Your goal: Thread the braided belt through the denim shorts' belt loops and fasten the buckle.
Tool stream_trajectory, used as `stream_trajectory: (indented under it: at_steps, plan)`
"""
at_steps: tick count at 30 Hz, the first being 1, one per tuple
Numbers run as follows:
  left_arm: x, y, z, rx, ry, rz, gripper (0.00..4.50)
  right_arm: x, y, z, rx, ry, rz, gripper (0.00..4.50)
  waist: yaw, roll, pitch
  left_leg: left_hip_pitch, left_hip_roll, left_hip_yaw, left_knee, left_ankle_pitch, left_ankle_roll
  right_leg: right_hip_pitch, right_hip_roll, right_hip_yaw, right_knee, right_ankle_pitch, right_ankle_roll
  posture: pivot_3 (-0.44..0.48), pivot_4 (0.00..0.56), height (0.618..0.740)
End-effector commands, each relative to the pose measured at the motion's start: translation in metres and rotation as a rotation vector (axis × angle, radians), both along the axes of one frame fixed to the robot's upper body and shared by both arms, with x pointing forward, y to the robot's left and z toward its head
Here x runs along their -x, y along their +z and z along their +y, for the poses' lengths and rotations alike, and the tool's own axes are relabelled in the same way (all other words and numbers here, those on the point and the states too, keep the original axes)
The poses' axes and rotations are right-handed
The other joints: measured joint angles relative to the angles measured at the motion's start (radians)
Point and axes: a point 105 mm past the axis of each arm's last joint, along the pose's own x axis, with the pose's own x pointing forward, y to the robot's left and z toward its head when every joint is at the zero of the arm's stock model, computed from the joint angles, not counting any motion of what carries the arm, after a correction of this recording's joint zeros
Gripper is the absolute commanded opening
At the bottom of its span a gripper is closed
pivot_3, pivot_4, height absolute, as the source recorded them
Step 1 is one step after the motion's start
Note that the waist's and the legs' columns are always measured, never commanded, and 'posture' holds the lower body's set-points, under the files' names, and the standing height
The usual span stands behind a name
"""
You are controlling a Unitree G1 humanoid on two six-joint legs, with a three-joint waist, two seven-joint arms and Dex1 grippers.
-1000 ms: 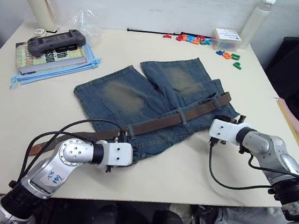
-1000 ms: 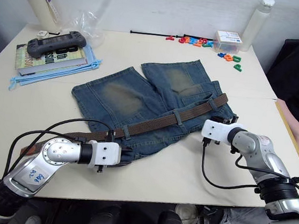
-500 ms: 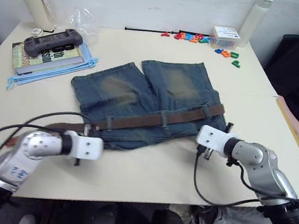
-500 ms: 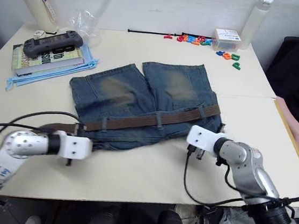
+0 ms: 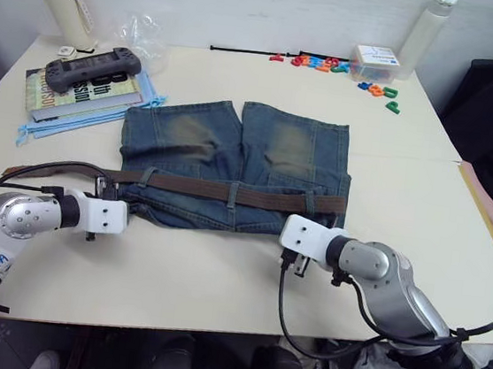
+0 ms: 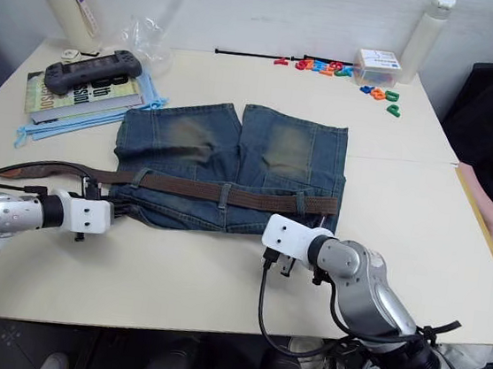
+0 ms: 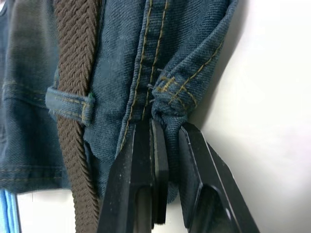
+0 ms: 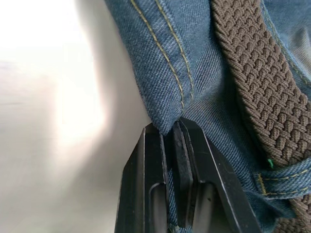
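Where the pale table meets a white wall at the far edge, stands cluttered: denim shorts spread flat mid-table, waistband toward the near side, legs pointing far. Braided belt threaded across the waistband through the belt loops, its left end trailing off past the shorts onto the table; buckle not made out. Far left, a book over a light blue cloth, topped by a dark game controller, with a cream bottle behind. Far right, a white bottle, a small box, coloured plastic letters and a thin black cord. A person in dark clothing at the right edge.

Left gripper pinched closed on the shorts' left waistband corner, cloth bunched between the fingers. Right gripper likewise clamped on the right corner's stitched edge. Wrist views alone reveal the belt's herringbone weave and yellow seam stitching.
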Motion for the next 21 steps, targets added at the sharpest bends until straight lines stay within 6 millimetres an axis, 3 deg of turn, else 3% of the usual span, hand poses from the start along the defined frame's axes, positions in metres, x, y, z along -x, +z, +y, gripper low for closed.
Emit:
stream_trajectory:
  at_steps: [1,5,7,9,12,13,18,21]
  plan:
    - [0.000,-0.014,-0.003,0.002,0.001,0.041,0.54,-0.010,0.003,-0.013,0.033,-0.056,-0.052,0.04,0.002,0.000,0.000,0.000,0.000,0.000,0.000,0.000,0.000,0.000,0.000,0.000,0.000,0.000,0.000,0.000,0.150,0.713]
    - [0.001,-0.016,-0.006,0.016,-0.009,0.057,1.72,-0.010,0.010,-0.010,0.002,-0.039,-0.064,0.00,0.009,0.000,0.000,0.000,0.000,0.000,0.000,0.000,0.000,0.000,-0.001,0.000,0.000,0.000,0.000,0.000,0.150,0.713]
    - [0.002,-0.013,-0.008,0.060,0.002,0.068,2.51,-0.006,0.013,-0.009,-0.022,-0.022,-0.044,0.83,0.012,0.000,0.000,0.000,0.000,0.000,0.000,0.000,0.000,0.000,-0.001,0.000,0.000,0.000,0.000,0.000,0.150,0.713]
    - [0.008,0.007,-0.015,0.175,-0.021,0.121,3.37,0.004,0.025,-0.011,-0.091,0.010,0.034,1.58,0.013,0.000,0.000,0.000,-0.001,0.001,0.000,0.000,0.001,0.000,-0.001,0.000,0.000,0.000,0.000,0.000,0.150,0.713]
    - [0.020,0.033,-0.023,0.309,-0.063,0.240,3.41,0.012,0.043,-0.017,-0.169,0.034,0.115,3.13,0.011,-0.001,0.001,-0.003,0.000,0.001,0.000,0.003,0.004,-0.001,0.000,-0.001,-0.003,0.000,0.000,0.000,0.150,0.713]
    - [0.022,0.045,-0.023,0.378,-0.065,0.289,3.41,0.012,0.052,-0.021,-0.195,0.037,0.133,3.44,0.010,-0.002,0.001,-0.004,0.000,0.001,0.000,0.003,0.003,-0.001,0.001,-0.001,-0.003,0.000,0.000,0.000,0.150,0.713]
    - [0.015,0.079,-0.017,0.569,-0.064,0.415,3.41,-0.001,0.094,-0.030,-0.389,0.032,0.218,3.44,0.002,-0.003,0.002,-0.004,0.001,-0.001,0.001,0.003,0.004,-0.001,0.002,-0.004,-0.003,0.000,0.000,0.000,0.150,0.713]
    - [-0.004,0.082,-0.006,0.654,-0.005,0.440,3.41,-0.031,0.105,-0.045,-0.492,-0.088,0.245,3.44,-0.005,-0.003,0.002,-0.002,0.001,0.000,0.000,0.003,0.004,-0.001,0.004,-0.008,-0.002,0.000,0.000,0.000,0.150,0.713]
